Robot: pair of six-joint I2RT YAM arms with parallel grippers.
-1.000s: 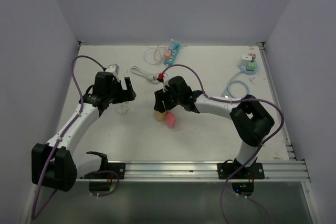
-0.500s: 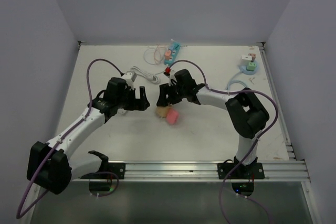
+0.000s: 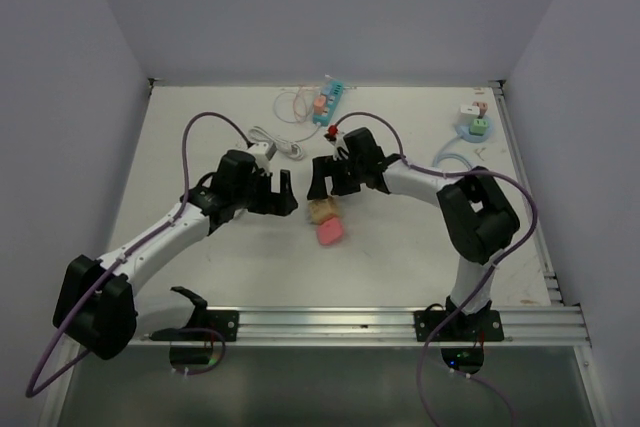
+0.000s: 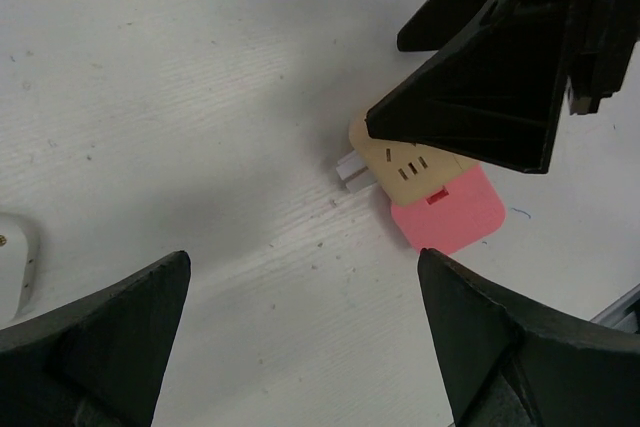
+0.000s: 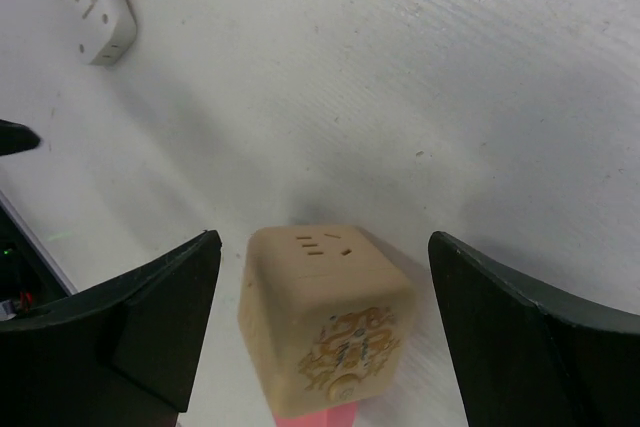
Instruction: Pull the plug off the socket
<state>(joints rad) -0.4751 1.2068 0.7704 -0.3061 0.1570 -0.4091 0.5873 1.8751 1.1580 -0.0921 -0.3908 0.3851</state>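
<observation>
A tan cube socket (image 3: 321, 210) lies on the table with a pink plug (image 3: 331, 233) joined to its near side. In the right wrist view the cube (image 5: 325, 317) sits between my open right gripper's (image 5: 325, 247) fingers without touching them, and a sliver of the pink plug (image 5: 315, 417) shows below. My right gripper (image 3: 322, 182) hovers just behind the cube. My left gripper (image 3: 283, 197) is open and empty, just left of the cube. The left wrist view shows the cube (image 4: 410, 162), the pink plug (image 4: 447, 212) and a small white piece (image 4: 352, 169) on the cube's side.
A white plug adapter (image 5: 100, 7) lies nearby. A white cable (image 3: 280, 142) lies behind the left arm. A teal power strip (image 3: 330, 99) sits at the back. A blue cable coil (image 3: 450, 162) and small sockets (image 3: 475, 127) lie at the back right.
My left arm has swung right toward the cube. My right gripper has shifted slightly, staying on the far side of the cube. The cube and pink plug have shifted slightly right.
</observation>
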